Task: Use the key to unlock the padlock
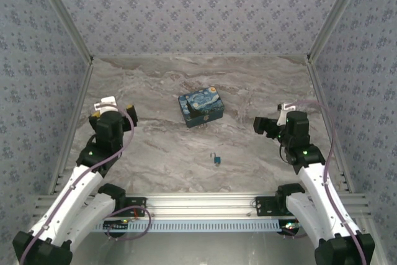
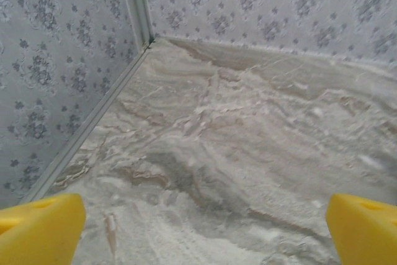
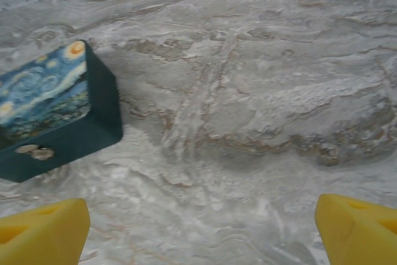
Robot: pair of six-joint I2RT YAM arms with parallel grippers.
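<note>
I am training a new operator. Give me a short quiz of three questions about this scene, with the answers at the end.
1. True or false: the padlock lies on the table, between the painted box and the table's near edge.
2. Where does the painted box stand? A: against the back wall. B: near mid-table, beyond the padlock. C: at the near edge.
3. How do the left pincer and the right pincer stand, open or shut, and do they hold anything?
Key: 1 true; 2 B; 3 both open, holding nothing.
</note>
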